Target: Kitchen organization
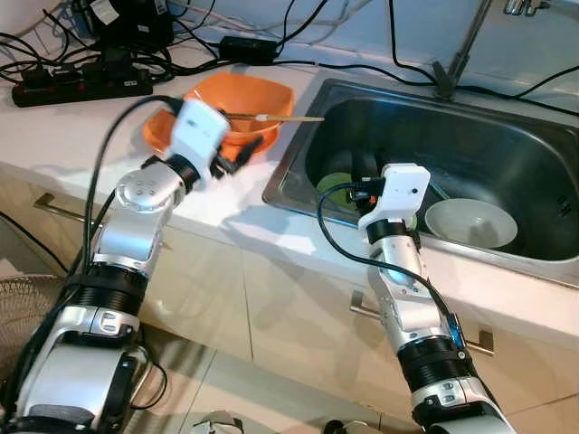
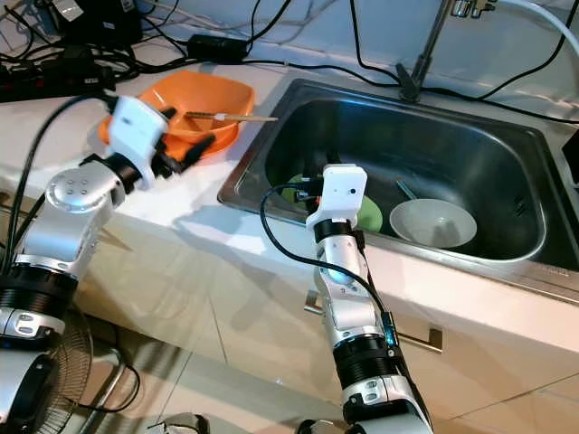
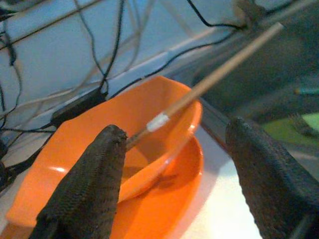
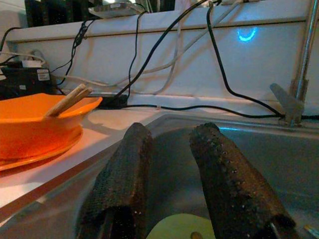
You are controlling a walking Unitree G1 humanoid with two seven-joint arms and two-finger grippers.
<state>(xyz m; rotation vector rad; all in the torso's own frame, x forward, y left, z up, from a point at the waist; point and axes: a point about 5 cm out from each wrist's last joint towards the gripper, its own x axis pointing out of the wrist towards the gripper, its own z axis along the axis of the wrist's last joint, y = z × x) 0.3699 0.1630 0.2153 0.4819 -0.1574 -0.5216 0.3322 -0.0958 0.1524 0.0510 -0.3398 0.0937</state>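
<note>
An orange bowl (image 1: 240,99) sits on an orange plate (image 1: 156,136) on the white counter, left of the steel sink (image 1: 434,136). Wooden chopsticks (image 1: 276,117) rest across the bowl's rim, their tips pointing toward the sink. My left gripper (image 1: 242,154) hovers just in front of the bowl, open, its fingers (image 3: 89,189) spread wide and holding nothing. Down in the sink lie a green plate (image 1: 333,185) and a white bowl (image 1: 470,221). My right gripper (image 4: 172,174) hangs over the sink's left part above the green plate (image 4: 174,226), open by a narrow gap and empty.
A black power strip (image 1: 81,81) and tangled cables lie along the back of the counter. The faucet (image 1: 461,54) stands behind the sink. Cabinet fronts with a metal handle (image 1: 362,312) run below the counter, and a fan (image 1: 27,307) stands on the floor at the left.
</note>
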